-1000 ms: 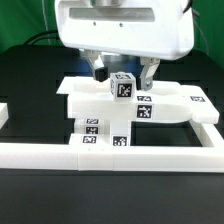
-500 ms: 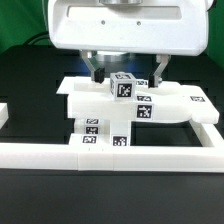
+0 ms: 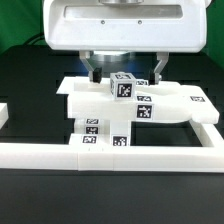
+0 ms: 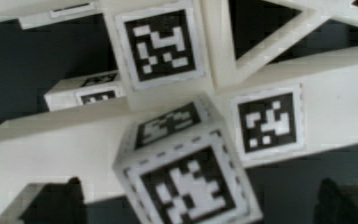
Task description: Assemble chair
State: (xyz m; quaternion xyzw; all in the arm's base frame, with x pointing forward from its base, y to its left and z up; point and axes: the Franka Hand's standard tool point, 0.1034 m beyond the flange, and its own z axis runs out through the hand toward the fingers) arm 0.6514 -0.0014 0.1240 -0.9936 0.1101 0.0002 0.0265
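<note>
The chair parts are joined into a flat white assembly (image 3: 150, 108) with black-and-white tags on its top and front faces. A small tagged block (image 3: 122, 86) stands up from its middle. My gripper (image 3: 126, 73) hangs open just above, one dark finger on each side of the block and neither touching it. In the wrist view the same block (image 4: 179, 165) fills the space between the two fingertips (image 4: 55, 203), with the tagged panel (image 4: 265, 120) behind it. Nothing is held.
A long white border rail (image 3: 110, 153) runs along the front of the table and turns back at the exterior view's right (image 3: 211, 125). A short white piece (image 3: 4, 113) lies at the exterior view's left edge. The tabletop is black.
The gripper has stayed at the same height, just above the block, and looms larger in the exterior view. The chair parts have not moved.
</note>
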